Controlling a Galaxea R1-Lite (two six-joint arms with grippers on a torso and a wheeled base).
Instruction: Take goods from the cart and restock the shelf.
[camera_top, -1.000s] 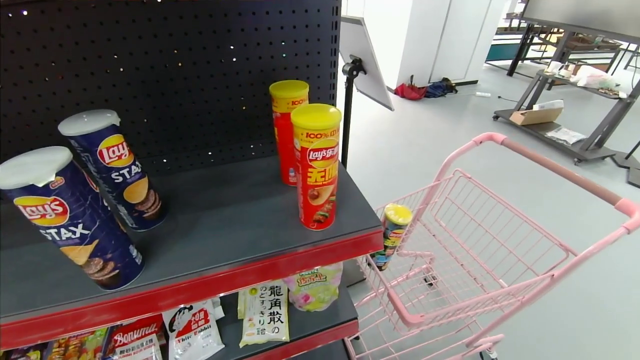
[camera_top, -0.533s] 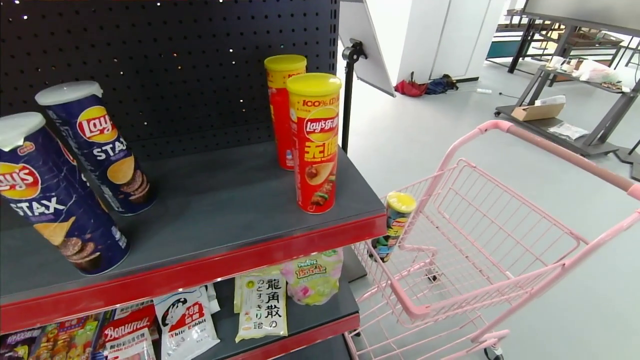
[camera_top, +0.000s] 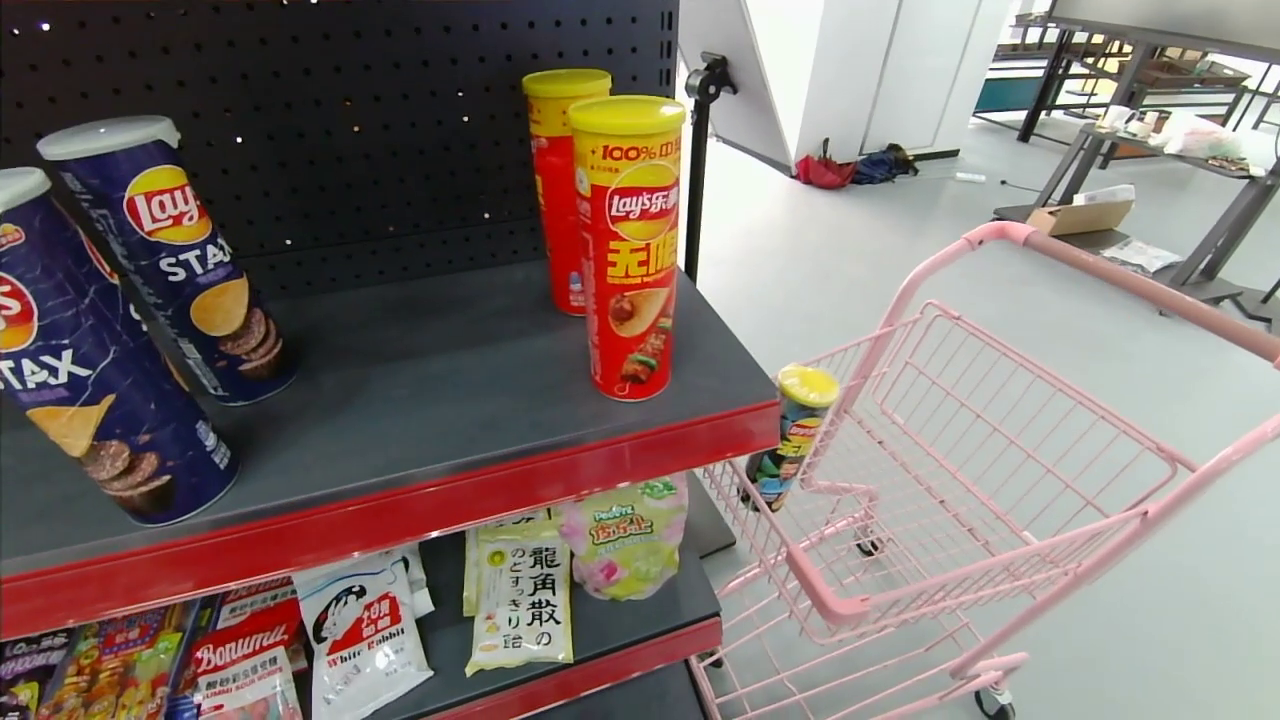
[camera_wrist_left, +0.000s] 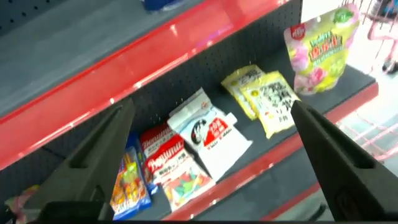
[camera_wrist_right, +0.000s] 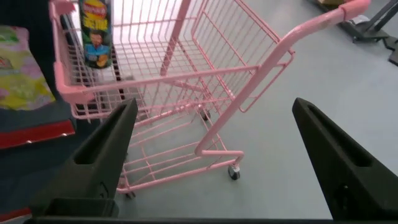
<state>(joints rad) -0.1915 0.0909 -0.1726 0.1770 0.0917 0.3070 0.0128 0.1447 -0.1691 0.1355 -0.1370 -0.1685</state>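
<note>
A pink wire cart (camera_top: 812, 592) stands to the right of the shelf. One chip can (camera_top: 791, 440) with a yellow lid leans upright in the cart's corner nearest the shelf, and the right wrist view shows this can (camera_wrist_right: 96, 34) inside the cart's basket (camera_wrist_right: 249, 68). On the grey top shelf (camera_top: 420, 380) stand two red cans (camera_top: 630, 250) at the right end and two blue cans (camera_top: 170, 260) at the left. My left gripper (camera_wrist_left: 211, 162) is open in front of the lower shelf. My right gripper (camera_wrist_right: 217, 155) is open above the floor beside the cart.
The lower shelf (camera_top: 640, 620) holds snack bags: a white one (camera_wrist_left: 208, 130), yellow ones (camera_wrist_left: 264, 96) and a green-pink one (camera_wrist_left: 317, 50). A black stand (camera_top: 700, 150) rises behind the shelf's right end. Open grey floor lies around the cart, with metal racks (camera_top: 1150, 200) farther back.
The whole head picture has shifted: the shelf cans sit higher and further left in it, so the camera moved. Cans, cart and bags keep their places relative to each other.
</note>
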